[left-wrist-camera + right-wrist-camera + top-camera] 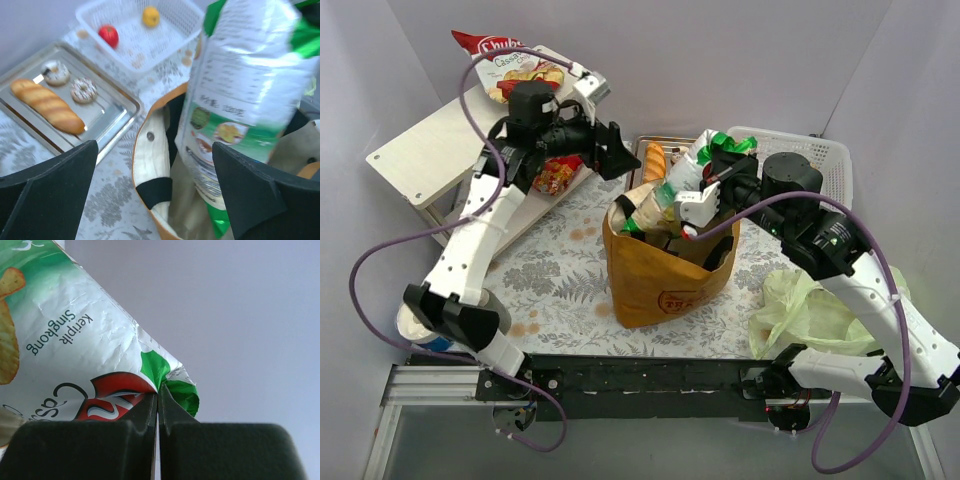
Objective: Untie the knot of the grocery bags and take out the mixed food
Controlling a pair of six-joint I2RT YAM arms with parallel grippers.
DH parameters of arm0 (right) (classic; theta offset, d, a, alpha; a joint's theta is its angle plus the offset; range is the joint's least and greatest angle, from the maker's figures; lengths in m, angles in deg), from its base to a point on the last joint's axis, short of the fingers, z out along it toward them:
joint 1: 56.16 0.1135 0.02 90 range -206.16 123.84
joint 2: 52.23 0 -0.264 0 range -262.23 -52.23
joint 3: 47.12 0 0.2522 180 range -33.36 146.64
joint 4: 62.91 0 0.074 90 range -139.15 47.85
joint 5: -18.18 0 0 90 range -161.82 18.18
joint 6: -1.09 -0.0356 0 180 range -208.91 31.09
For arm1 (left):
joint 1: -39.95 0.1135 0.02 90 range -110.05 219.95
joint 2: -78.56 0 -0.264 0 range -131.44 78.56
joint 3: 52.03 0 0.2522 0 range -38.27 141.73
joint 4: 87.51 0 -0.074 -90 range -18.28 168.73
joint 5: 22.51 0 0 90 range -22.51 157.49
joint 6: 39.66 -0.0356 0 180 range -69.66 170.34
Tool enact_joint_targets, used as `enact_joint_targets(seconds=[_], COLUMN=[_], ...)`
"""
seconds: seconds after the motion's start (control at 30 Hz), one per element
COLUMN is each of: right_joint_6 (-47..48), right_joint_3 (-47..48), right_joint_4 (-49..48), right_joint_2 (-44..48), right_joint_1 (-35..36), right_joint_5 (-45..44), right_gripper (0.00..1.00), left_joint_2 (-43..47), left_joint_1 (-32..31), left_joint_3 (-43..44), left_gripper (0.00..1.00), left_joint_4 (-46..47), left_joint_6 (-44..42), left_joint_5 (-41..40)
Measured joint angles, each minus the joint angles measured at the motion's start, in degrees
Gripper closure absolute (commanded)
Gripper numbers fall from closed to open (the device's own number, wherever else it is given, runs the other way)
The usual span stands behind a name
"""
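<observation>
Since your right gripper (pixel 158 399) pinches the shiny green-and-white snack packet (pixel 85 335) by one corner, it hangs slanted, lower end in the mustard-orange fabric tote (pixel 665 285); your left gripper (pixel 157 195), at the tote's eleven o'clock, stands spread, empty.

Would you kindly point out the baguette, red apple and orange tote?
baguette (pixel 47 106): left wrist view, middle of loaf.
red apple (pixel 108 35): left wrist view, centre.
orange tote (pixel 645 282): top external view, front wall.
</observation>
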Motion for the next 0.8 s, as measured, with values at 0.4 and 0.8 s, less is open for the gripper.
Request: enact_joint_targets(seconds=[0.4, 0.8], right_joint_6=[0.85, -0.81], right_joint_3=[3.45, 3.56], right_joint_4=[-8.92, -13.46], right_joint_2=[-9.92, -10.91], right_joint_1=[-2.73, -2.78], right_joint_5=[5.25, 8.48], right_gripper=[0.99, 0.99], left_joint_2=[4.35, -2.73], left_joint_1=[-4.37, -5.18], left_joint_3=[0.39, -1.81], left_gripper=[0.02, 0.02], left_joint_4=[2.95, 5.7], left_joint_6=[-3.5, -10.08], left_joint_5=[7.23, 5.27])
